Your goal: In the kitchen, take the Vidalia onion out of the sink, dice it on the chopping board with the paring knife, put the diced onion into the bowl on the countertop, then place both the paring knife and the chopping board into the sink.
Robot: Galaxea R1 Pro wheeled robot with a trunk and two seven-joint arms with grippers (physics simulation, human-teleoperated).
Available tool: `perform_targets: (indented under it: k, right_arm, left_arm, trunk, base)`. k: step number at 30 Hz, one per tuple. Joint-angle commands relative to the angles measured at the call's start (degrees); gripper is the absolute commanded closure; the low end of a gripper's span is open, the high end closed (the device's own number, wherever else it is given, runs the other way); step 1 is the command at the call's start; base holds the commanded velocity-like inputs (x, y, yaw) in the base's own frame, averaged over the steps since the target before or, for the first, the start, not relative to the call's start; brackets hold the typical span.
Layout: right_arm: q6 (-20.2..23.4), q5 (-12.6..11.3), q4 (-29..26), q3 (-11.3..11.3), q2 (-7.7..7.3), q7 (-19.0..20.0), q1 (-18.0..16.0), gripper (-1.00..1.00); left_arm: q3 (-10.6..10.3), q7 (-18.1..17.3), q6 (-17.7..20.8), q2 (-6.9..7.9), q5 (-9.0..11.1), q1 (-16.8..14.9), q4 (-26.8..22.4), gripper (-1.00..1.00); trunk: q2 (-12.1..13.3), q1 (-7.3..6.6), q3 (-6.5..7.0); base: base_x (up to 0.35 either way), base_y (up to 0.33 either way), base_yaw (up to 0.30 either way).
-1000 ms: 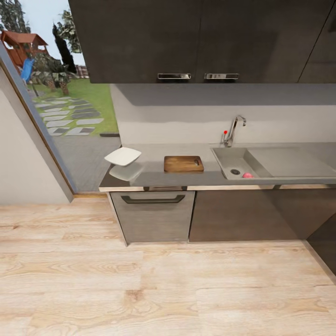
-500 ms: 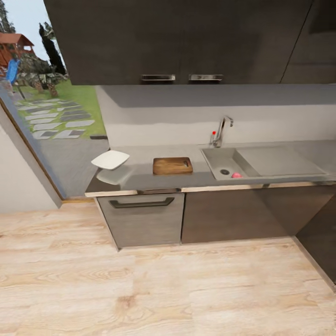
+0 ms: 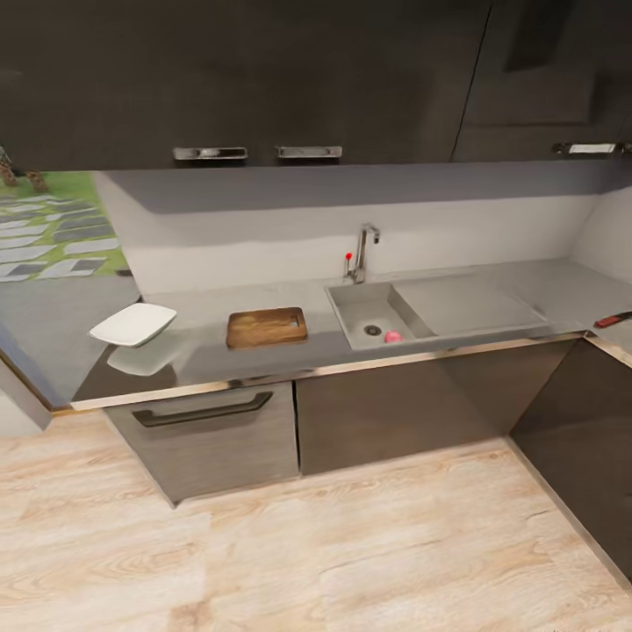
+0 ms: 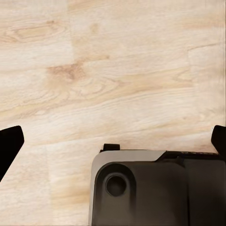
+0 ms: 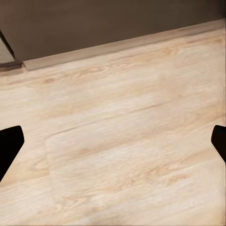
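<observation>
Right end effector (image 5: 113,136) open over floor (image 5: 122,141).

Soft, even light; the upper cabinets (image 3: 263,79) cast a grey shadow band on the wall. The countertop (image 3: 491,303) shows faint sheen; edges look slightly blurred.

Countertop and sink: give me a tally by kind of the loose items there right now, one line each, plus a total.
Bowl: 1, white, at the countertop's left end
Chopping board: 1, between bowl and sink
Onion: 1, pinkish, in the sink beside the drain
Knife: 1, red and dark, at the far right edge, partly cut off
Total: 4
</observation>
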Motion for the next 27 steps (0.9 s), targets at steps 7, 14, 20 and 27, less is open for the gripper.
perform_targets:
  k: [7,14,20,27]
  right_arm:
    - [-0.1,0.6,0.0,-0.2,0.04,-0.4,0.0,-1.00]
    - [-0.3,0.7,0.0,-0.2,0.04,-0.4,0.0,-1.00]
    - [-1.2,0.6,0.0,-0.2,0.04,-0.4,0.0,-1.00]
    - [-1.6,0.7,0.0,-0.2,0.04,-0.4,-0.1,-1.00]
  left_arm:
    - [0.0,0.0,-0.1,0.00,0.1,0.0,-0.1,-1.00]
    - [0.0,0.0,-0.1,0.00,0.1,0.0,-0.1,-1.00]
    - [0.0,0.0,-0.1,0.00,0.1,0.0,-0.1,-1.00]
    - [0.0,0.0,-0.1,0.00,0.1,0.0,-0.2,-1.00]
  trunk:
    - [-0.1,0.06,0.19]
    - [-0.1,0.06,0.48]
    - [-0.1,0.06,0.73]
    - [-0.1,0.06,1.02]
  base:
    - [0.218,-0.223,-0.251]
    - [0.218,-0.223,-0.251]
    - [0.218,-0.222,-0.251]
    - [0.218,-0.218,-0.251]
